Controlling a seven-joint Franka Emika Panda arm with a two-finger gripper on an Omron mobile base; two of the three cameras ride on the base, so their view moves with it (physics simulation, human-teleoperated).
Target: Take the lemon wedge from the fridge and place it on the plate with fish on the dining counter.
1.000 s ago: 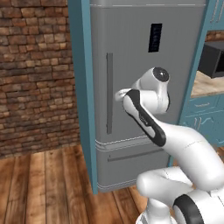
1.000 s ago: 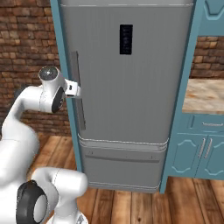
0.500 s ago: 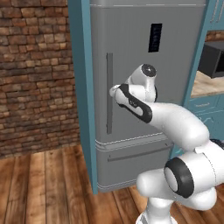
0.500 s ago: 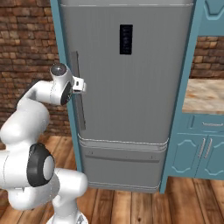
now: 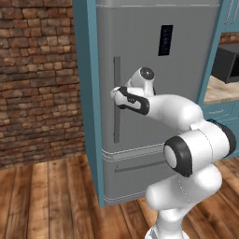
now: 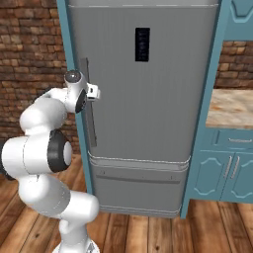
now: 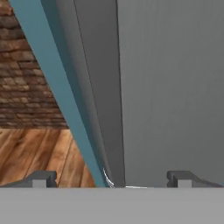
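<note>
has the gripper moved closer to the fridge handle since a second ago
Yes. In the left base view the gripper has swung left across the fridge door and now sits at the handle, jaws open.

the fridge (image 5: 154, 107) is a tall grey metal unit standing upright in a teal surround, its door shut. a long vertical handle (image 5: 116, 100) runs down the left part of the upper door, and a small black display panel (image 5: 165, 40) sits high on the door face. below the upper door a horizontal seam separates a closed bottom drawer (image 6: 141, 190). in the hand view the handle (image 7: 103, 87) appears as a darker grey strip along the door.
</note>
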